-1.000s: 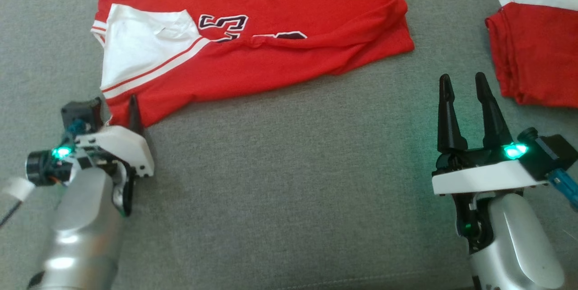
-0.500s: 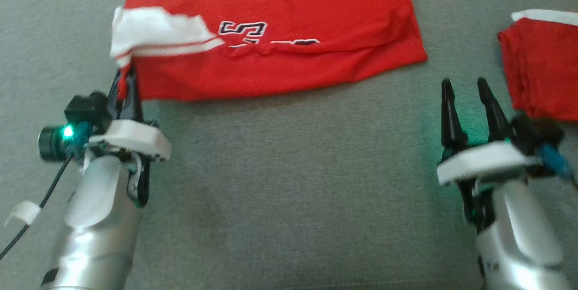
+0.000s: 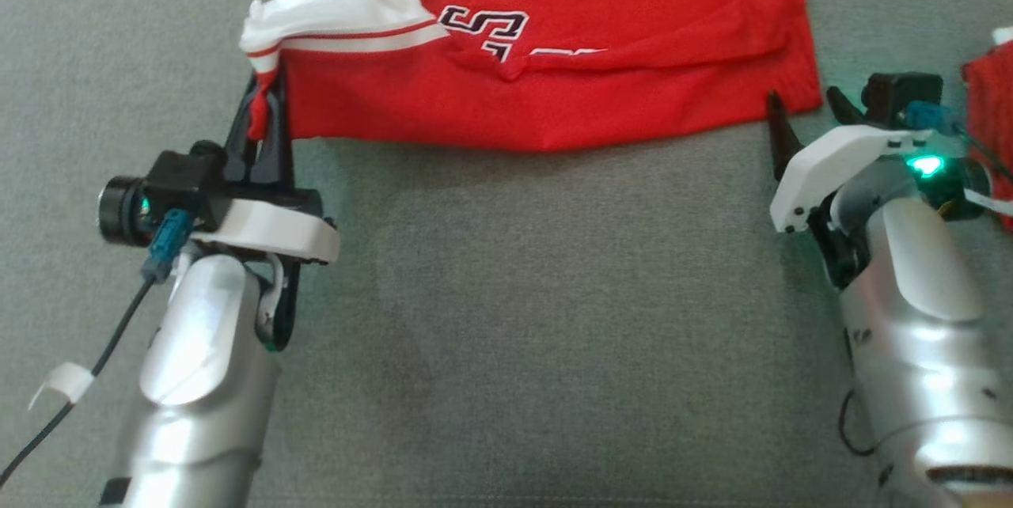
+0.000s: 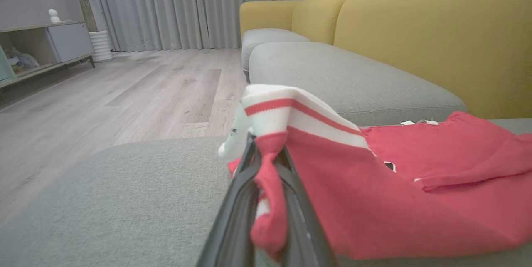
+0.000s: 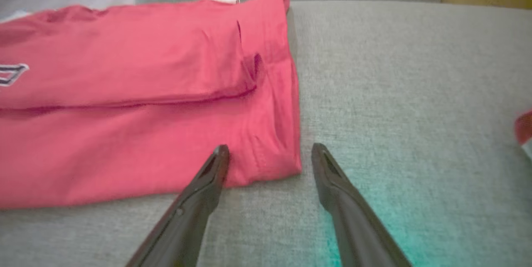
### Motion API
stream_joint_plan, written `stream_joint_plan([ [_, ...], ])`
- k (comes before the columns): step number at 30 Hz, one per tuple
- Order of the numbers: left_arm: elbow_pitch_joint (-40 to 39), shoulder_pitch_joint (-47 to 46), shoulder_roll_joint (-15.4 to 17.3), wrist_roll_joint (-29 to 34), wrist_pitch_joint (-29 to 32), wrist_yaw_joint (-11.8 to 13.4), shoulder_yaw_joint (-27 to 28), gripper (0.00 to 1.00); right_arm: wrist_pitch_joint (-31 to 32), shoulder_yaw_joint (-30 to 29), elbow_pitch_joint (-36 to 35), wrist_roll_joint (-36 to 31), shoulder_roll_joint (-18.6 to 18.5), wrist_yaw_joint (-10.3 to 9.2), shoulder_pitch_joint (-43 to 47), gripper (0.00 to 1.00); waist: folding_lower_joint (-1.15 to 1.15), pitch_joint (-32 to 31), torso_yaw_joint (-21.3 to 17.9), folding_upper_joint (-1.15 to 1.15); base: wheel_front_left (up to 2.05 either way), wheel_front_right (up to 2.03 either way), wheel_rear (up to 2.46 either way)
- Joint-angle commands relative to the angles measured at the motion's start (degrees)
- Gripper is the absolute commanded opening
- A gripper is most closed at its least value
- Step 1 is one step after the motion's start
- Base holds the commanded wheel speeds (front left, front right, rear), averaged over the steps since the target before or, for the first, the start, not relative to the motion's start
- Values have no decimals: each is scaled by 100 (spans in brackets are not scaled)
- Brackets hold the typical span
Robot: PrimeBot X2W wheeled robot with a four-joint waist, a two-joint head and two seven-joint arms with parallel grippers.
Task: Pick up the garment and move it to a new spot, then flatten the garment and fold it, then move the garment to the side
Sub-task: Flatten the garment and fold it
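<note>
The garment is a red jersey with white sleeves and dark lettering, spread across the far part of the grey sofa cushion. My left gripper is shut on its near left corner, which is bunched and raised off the cushion. In the left wrist view, red cloth of the garment is pinched in the left gripper, with the white sleeve draped above. My right gripper stands open at the garment's near right corner. In the right wrist view, the right gripper straddles that corner of the garment.
A second folded red cloth lies at the right edge, close to my right wrist. The yellow sofa backrest rises behind the cushion. Wooden floor and a low cabinet lie beyond the cushion's left end.
My left gripper has shut on the garment's near left corner and lifted it, bunching the white sleeve. My right arm has moved forward to the near right corner. The head view has shifted.
</note>
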Motion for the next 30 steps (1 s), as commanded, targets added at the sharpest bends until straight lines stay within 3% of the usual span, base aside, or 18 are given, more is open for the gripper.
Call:
stream_joint_plan([
  [1,-227,-123,100,46,-69,-55,127,0,42,-4,-33,-212,20,-5,-236,100,-1,66,66,0,0,0,0],
  [7,-255,-182,-38,163,-69,-158,45,0,294,-374,614,-1044,20,-5,-603,100,-1,149,234,0,0,0,0],
  [8,-246,-186,-55,174,-69,-158,49,0,332,-396,705,-1106,20,-5,-637,68,-1,145,250,0,0,0,0],
  [9,-236,-183,-70,186,-69,-159,52,0,358,-413,777,-1170,20,-5,-663,0,-1,135,264,0,0,0,0],
  [14,-58,-105,-34,242,-69,-143,132,0,247,-474,1055,-1163,20,-5,-676,0,-1,-10,207,0,0,0,0],
  [25,305,272,266,363,-70,-96,323,0,-664,-438,1253,-788,20,-5,-306,0,-1,-584,-168,0,0,0,0],
  [30,697,561,396,409,-22,-238,188,0,-557,-402,1228,-609,20,-5,25,0,-1,-1056,-250,0,0,0,0],
])
